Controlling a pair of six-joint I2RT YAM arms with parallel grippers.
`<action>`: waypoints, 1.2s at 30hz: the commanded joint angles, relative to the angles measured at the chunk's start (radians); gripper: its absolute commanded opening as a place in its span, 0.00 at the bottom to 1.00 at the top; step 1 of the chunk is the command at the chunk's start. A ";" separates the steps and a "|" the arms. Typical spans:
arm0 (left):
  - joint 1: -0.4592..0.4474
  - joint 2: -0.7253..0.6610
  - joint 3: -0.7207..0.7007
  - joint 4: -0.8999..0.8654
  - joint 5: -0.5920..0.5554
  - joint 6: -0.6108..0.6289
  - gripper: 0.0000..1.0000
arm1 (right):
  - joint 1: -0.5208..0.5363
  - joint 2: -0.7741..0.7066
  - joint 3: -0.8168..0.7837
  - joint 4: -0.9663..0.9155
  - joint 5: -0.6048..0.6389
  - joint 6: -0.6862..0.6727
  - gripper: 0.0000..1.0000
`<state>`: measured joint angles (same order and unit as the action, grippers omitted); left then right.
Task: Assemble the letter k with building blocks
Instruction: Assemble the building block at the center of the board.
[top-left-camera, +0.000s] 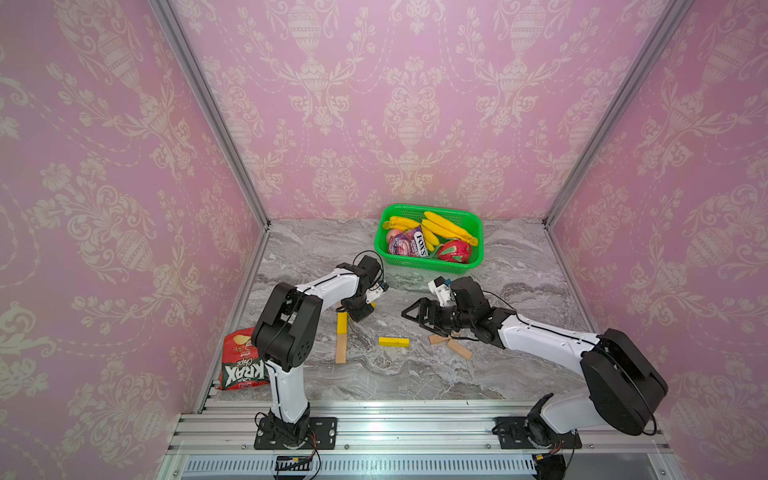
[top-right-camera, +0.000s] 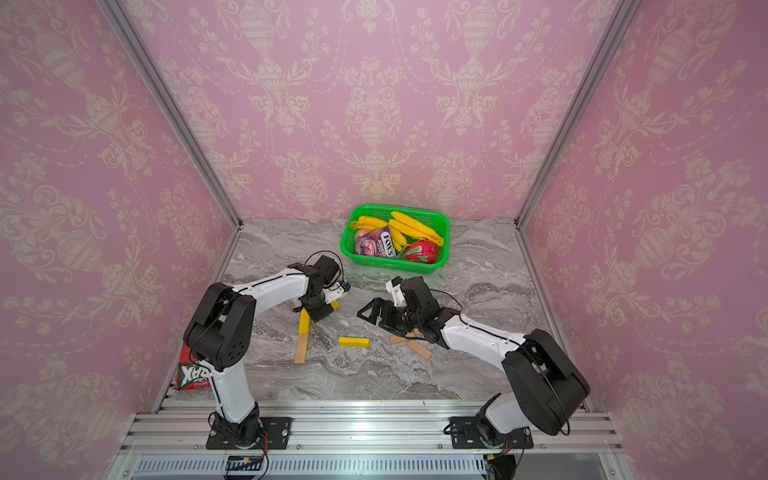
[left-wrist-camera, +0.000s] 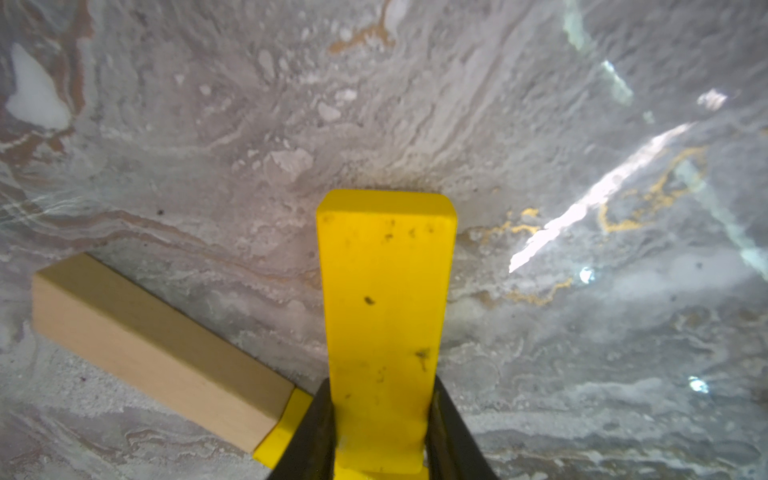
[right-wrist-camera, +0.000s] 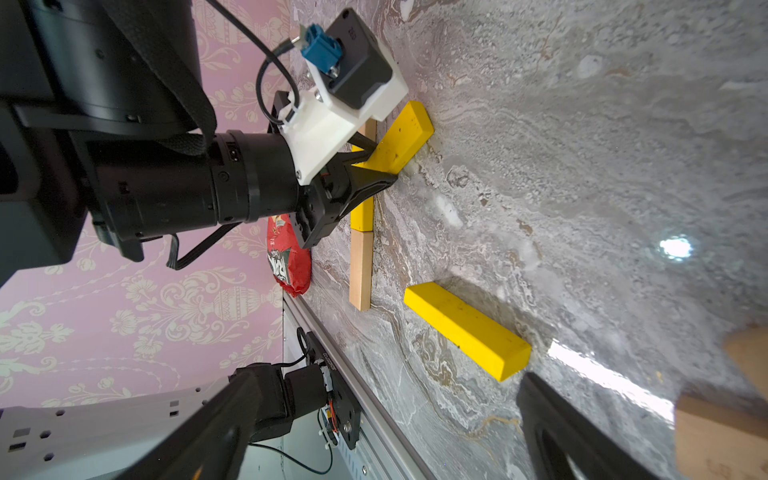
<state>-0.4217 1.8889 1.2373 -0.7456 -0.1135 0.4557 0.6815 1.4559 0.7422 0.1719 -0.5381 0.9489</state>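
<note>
Pinching a yellow bar (left-wrist-camera: 384, 270) by one end, my left gripper (left-wrist-camera: 381, 386) holds it slanting beside the stem (top-left-camera: 341, 337). My right gripper (top-left-camera: 415, 316), jaws wide and empty, hovers over wood bars (top-left-camera: 459, 349). The marble table (top-left-camera: 395, 374) lies open toward the front rail (top-left-camera: 395, 419), past the loose yellow bar (top-left-camera: 393, 341). I read KRAX on the chip bag (top-left-camera: 241, 365) and FOX'S on the sweets packet (top-left-camera: 417, 245) in the green basket (top-left-camera: 386, 253).

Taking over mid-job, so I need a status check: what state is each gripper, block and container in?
left gripper: shut on the held yellow block.
held yellow block: slanted off the stem, low at the table.
right gripper: open, empty.
stem: three bars end to end, flat.
loose yellow block: flat, alone.
wood blocks: clustered, partly under the right arm.
green basket: upright, filled.
chips bag: lying flat.
</note>
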 joint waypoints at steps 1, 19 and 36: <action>0.006 0.005 -0.009 0.002 0.001 -0.001 0.36 | 0.007 -0.017 0.010 -0.015 0.000 -0.013 1.00; -0.010 -0.053 -0.009 0.022 0.044 -0.008 0.56 | 0.007 -0.004 -0.001 -0.001 0.003 -0.009 1.00; -0.011 -0.097 -0.004 0.039 0.045 -0.020 0.55 | 0.021 -0.015 -0.009 -0.007 0.020 -0.002 1.00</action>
<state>-0.4236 1.8122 1.2362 -0.6960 -0.0837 0.4549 0.6949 1.4563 0.7418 0.1684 -0.5339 0.9493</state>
